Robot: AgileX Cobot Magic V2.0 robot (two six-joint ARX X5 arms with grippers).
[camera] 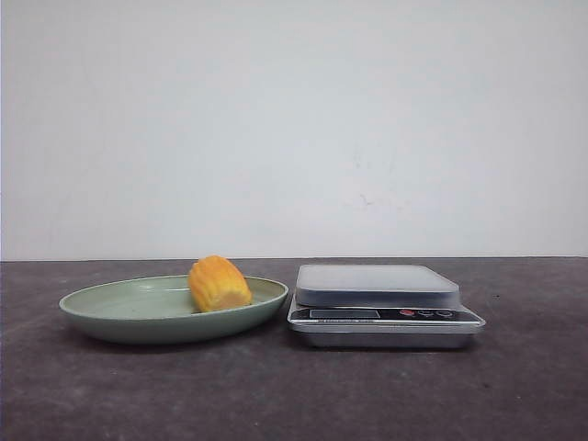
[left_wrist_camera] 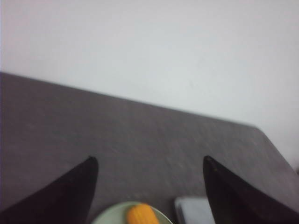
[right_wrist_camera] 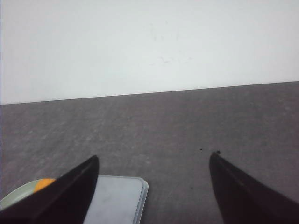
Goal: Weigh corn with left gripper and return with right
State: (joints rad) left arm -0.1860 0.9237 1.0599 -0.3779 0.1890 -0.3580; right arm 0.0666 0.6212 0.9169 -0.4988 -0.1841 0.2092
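Observation:
The corn point(camera: 219, 283), a stubby yellow-orange cob piece, lies on a pale green plate point(camera: 110, 308) at the left of the dark table. A silver kitchen scale point(camera: 381, 303) with a bare platform stands just right of the plate. No arm shows in the front view. My left gripper point(left_wrist_camera: 149, 161) is open and empty, held above and short of the corn point(left_wrist_camera: 142, 215) and plate point(left_wrist_camera: 112, 217); the scale's corner point(left_wrist_camera: 191, 211) shows beside them. My right gripper point(right_wrist_camera: 154, 158) is open and empty, above the scale point(right_wrist_camera: 117, 198), with the corn point(right_wrist_camera: 44, 183) at the frame's edge.
A plain white wall stands behind the table. The dark table top point(camera: 514, 386) stretches in front of and to the right of the scale. The scale's display and buttons point(camera: 423, 313) face the front.

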